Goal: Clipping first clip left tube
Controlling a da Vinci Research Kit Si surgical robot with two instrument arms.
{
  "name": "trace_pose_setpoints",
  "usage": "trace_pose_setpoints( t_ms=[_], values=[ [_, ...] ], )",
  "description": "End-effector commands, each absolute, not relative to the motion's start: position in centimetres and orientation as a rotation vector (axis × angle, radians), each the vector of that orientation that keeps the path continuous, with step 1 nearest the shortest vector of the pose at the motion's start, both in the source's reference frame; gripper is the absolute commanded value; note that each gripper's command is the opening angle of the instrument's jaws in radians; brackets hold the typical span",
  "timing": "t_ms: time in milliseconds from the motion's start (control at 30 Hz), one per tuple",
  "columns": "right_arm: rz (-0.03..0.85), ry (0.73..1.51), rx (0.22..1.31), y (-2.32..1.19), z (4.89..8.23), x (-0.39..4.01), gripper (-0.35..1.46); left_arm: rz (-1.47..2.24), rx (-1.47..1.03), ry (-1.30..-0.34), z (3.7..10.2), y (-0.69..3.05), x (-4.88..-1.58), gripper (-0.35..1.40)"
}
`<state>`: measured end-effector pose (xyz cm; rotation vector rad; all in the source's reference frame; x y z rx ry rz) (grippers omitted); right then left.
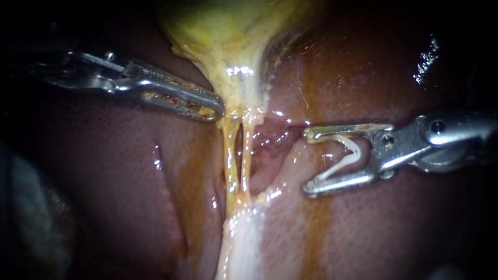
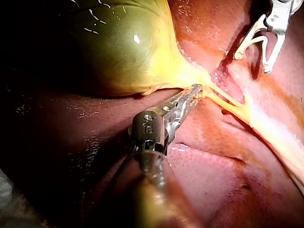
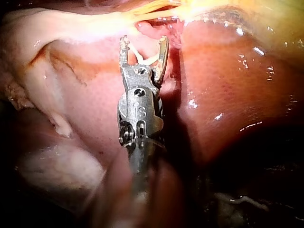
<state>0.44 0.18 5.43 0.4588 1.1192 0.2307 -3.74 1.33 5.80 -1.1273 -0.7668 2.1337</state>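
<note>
Jaws of the right instrument (image 1: 310,162) stand wide apart and carry an open white clip (image 1: 355,153) between them. The clip's two legs lie along the inner faces of both jaws, and its bend sits back toward the hinge. The V of the clip frames only wet liver (image 1: 114,171) surface. In the endoscope view the jaw tips point toward the tubes but stay apart from them, off to the right.

The left instrument (image 1: 213,111) has its jaws pressed together on the pale yellow neck of the gallbladder (image 1: 228,36), pinching it at the tip where the neck narrows. From that grip two thin yellow tubes run side by side down to a whitish band lying on the liver. The left tube (image 1: 228,161) is the one nearer the left instrument. It is drawn straight and lies outside the clip, with the right tube (image 1: 246,161) between it and the clip's open end.

In the left wrist view the gallbladder is a rounded green-yellow sac beside the left instrument, tapering to the pinched neck. In the right wrist view the clip sits seated in the spread jaws, and yellow strands lie beyond the tips.
</note>
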Motion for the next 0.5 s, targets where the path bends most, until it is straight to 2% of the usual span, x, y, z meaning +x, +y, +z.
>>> trace_pose_setpoints(
  t_ms=[33,167,500],
  values=[
    [0.231,1.119,0.459,0.18,5.43,0.44,0.50,2.134,-1.128,-0.768,5.79,1.34,-3.73,-0.35],
    [0.231,1.119,0.459,0.18,5.43,0.44,0.50,2.128,-1.128,-0.784,5.61,1.46,-3.62,-0.35],
    [0.237,1.119,0.462,0.23,5.35,0.45,0.50,2.121,-1.125,-0.743,5.07,1.71,-3.21,-0.35]
  ],
)
